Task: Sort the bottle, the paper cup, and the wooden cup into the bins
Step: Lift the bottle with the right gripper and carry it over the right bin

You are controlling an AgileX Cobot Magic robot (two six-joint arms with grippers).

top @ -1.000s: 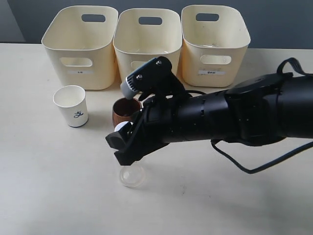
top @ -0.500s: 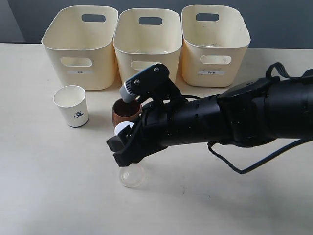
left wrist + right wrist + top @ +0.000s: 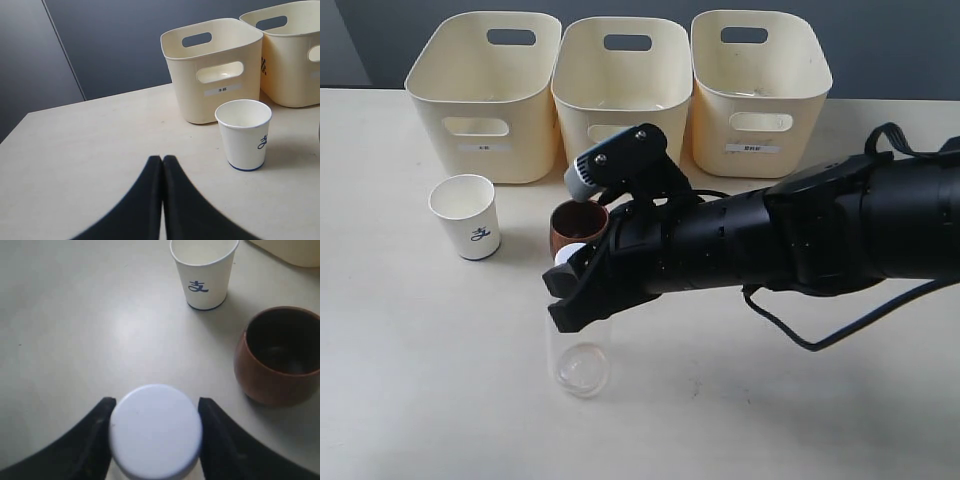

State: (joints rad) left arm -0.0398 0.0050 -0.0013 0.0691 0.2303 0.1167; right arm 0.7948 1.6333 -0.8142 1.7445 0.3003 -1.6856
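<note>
Where it lay lower, bottle (image 3: 578, 362) lifted, tilted, right gripper (image 3: 154, 415) clamped.

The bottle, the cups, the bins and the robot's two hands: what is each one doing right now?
bottle: cap on, gripped at the top by the right hand.
right hand: closed on the bottle's white cap.
left hand: shut, holding nothing.
paper cup: upright on the table, empty.
wooden cup: upright on the table, looks empty.
bins: three in a row, open-topped, nothing sorted into them that shows.
</note>
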